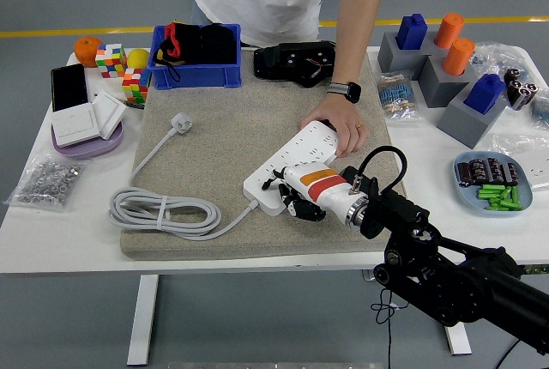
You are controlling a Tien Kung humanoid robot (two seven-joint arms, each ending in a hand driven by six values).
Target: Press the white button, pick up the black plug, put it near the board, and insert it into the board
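Observation:
A white power strip (296, 161) lies slantwise on the grey mat (223, 142). Its grey cable (163, 210) is coiled at the mat's near left and ends in a white plug (180, 120). My right hand (292, 202) sits over the strip's near end with its dark fingers (302, 210) curled down onto it, holding nothing; the button is hidden beneath them. A person's hand (339, 124) rests on the strip's far end. Black items lie in the blue bin (196, 73); I cannot tell whether one of them is the black plug.
A black device (296, 62) lies at the mat's far edge. Cubes and a wall switch (81, 120) are at the left, a bag of nuts (47, 180) near left. Grey blocks with coloured pegs (446, 69) and a parts tray (493, 182) stand at the right.

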